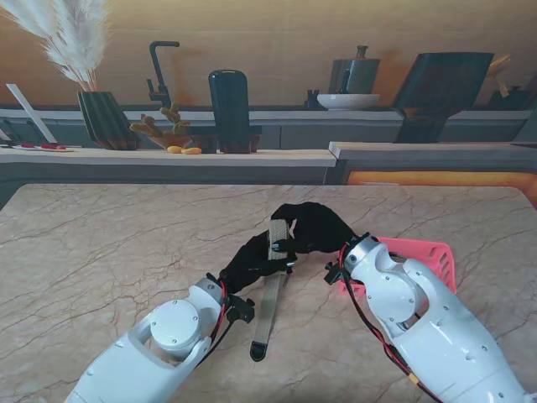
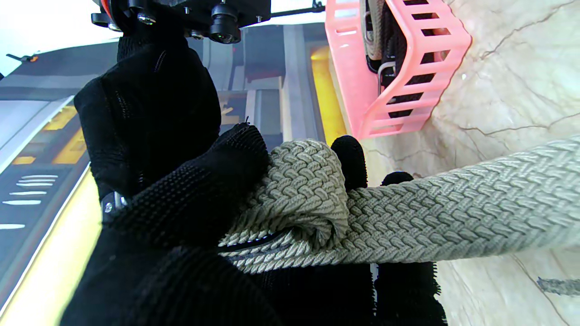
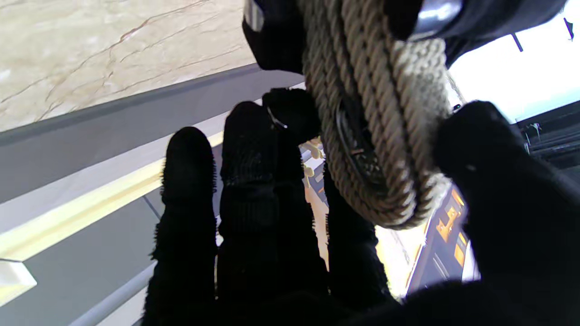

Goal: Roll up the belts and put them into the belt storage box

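Spreading under both arms, the marbled counter [image 1: 101, 252] is carrying everything. Just beside the right hand [image 1: 315, 225], on its outer side and partly hidden by that arm, the pink slatted belt storage box [image 1: 432, 256] is sitting on the counter; the left wrist view is showing a rolled belt [image 2: 385, 40] already lying inside it. Between the two black-gloved hands, the woven grey-green belt [image 1: 270, 294] is being held up: its started coil is sitting where the hands are meeting, and its free tail is trailing back from the left hand [image 1: 252, 264] toward me, the dark tip resting on the counter. The left hand is holding its fingers [image 2: 190, 194] around the coil. The right hand is pinching the same coil, thumb on one side and fingers [image 3: 253, 149] on the other.
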### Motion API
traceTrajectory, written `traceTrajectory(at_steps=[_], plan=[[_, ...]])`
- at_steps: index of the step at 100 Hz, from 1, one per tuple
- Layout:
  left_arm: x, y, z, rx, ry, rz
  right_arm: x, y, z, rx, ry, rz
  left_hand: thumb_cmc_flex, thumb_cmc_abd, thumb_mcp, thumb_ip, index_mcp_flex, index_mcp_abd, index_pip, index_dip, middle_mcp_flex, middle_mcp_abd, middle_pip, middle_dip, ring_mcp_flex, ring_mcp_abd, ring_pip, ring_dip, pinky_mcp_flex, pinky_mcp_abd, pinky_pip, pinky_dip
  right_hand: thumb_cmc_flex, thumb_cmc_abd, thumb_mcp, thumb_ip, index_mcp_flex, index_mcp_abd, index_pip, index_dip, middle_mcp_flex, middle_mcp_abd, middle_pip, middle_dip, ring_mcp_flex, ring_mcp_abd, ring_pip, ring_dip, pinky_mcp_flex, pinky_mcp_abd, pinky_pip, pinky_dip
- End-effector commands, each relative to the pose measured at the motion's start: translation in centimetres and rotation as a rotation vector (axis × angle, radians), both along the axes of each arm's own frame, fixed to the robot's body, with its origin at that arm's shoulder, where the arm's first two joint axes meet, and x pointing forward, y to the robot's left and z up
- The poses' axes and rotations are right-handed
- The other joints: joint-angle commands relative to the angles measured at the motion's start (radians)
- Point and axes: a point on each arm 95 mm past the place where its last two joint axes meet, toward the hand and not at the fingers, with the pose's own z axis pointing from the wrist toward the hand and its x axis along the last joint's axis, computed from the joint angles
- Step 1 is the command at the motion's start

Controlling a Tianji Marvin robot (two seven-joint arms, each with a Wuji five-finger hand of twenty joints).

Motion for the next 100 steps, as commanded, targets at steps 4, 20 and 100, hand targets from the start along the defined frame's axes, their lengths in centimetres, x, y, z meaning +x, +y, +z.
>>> traceTrajectory(at_steps=[4, 20, 100], plan=[[-0.1, -0.3, 0.3, -0.011, -0.004, -0.007, -0.2, 0.4, -0.6, 0.014, 0.036, 0.02, 0.174, 0.157, 0.186, 0.056, 0.02, -0.136, 0.064, 0.022, 0.084, -0.14, 0.121, 0.011, 0.043, -0.017, 0.063, 0.016, -0.003, -0.002, 0.026, -0.006, 0.198, -0.017, 0.136, -0.049, 0.137, -0.217, 0.241, -0.102, 0.148, -0.066, 0.012, -0.007, 0.09, -0.03, 0.046, 0.027, 0.041, -0.039, 0.058, 0.034], [0.0, -0.4, 0.2, -0.029, 0.016, 0.001, -0.4, 0.5, 0.4, 0.065, 0.021, 0.033, -0.035, 0.026, 0.147, 0.016, 0.023, -0.105, -0.077, -0.075, 0.145, -0.098, -0.174, 0.134, -0.026, -0.009, 0.059, -0.063, -0.04, -0.007, -0.01, 0.05, 0.258, -0.064, 0.182, -0.049, 0.253, -0.23, 0.288, -0.185, 0.289, -0.072, -0.036, -0.033, 0.183, -0.032, 0.032, 0.027, 0.076, -0.046, 0.072, 0.036], [1.1, -0.1, -0.9, -0.071, 0.203, -0.099, 0.1, -0.6, 6.4, -0.086, -0.576, 0.005, -0.098, 0.098, -0.002, 0.026, 0.173, -0.098, -0.168, -0.124, 0.126, -0.027, -0.07, -0.171, -0.004, 0.024, 0.011, -0.261, -0.02, 0.012, -0.03, 0.002, 0.226, -0.031, 0.193, -0.061, 0.207, -0.267, 0.331, -0.212, 0.274, -0.108, -0.03, -0.047, 0.194, -0.065, -0.005, 0.019, 0.07, -0.078, 0.032, -0.004]])
